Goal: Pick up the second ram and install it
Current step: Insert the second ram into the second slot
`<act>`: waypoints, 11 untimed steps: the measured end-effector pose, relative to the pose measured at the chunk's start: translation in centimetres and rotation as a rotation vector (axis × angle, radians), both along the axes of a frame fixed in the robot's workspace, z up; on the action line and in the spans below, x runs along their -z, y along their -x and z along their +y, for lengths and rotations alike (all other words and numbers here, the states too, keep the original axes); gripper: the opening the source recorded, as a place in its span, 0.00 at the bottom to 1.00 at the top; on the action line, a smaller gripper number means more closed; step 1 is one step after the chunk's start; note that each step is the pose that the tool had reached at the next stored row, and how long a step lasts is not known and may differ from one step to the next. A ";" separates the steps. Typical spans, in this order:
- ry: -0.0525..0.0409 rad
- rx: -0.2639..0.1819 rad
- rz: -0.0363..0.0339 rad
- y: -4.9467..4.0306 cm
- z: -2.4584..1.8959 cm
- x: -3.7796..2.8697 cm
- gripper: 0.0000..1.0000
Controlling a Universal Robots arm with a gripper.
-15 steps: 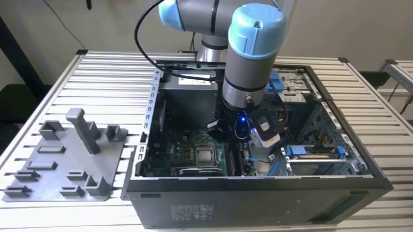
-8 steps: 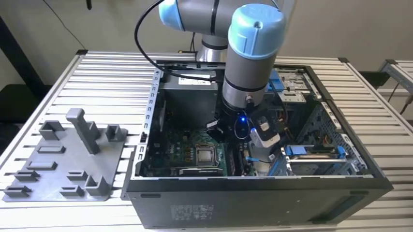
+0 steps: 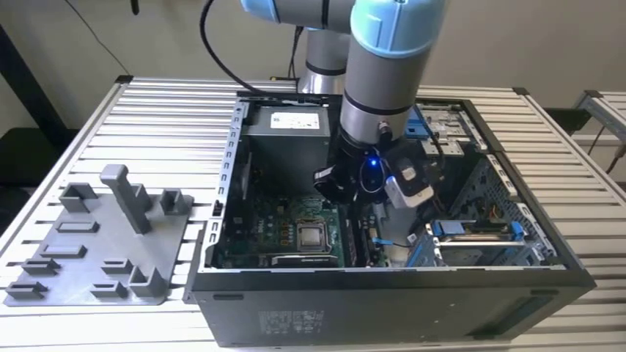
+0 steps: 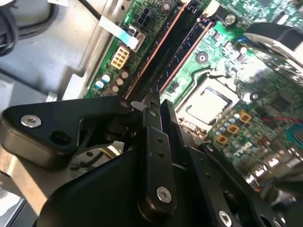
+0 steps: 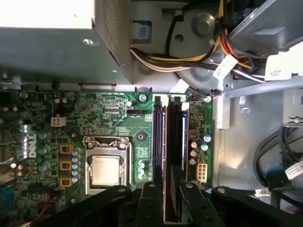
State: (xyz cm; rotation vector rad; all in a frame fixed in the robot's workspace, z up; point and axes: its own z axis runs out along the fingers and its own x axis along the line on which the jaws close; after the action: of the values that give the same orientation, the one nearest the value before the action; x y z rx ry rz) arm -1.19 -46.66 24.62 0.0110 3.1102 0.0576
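Gripper (image 3: 344, 192) hangs inside the open computer case (image 3: 293, 308) in the exterior view, over the motherboard (image 3: 284, 227). In the first wrist view its fingers (image 5: 152, 198) are part open at the second ram (image 5: 176, 142), edge-down in its slot for seating. The second wrist view shows the same.
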 end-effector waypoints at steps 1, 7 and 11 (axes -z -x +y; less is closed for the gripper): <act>0.0000 0.000 0.0000 0.00 0.00 -0.33 0.22; 0.0000 0.000 0.0000 0.00 0.00 -0.39 0.20; -0.0001 0.000 0.0000 0.00 0.00 -0.41 0.11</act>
State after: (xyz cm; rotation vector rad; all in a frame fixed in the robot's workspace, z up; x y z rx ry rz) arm -1.19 -46.66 25.02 0.0108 3.1102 0.0578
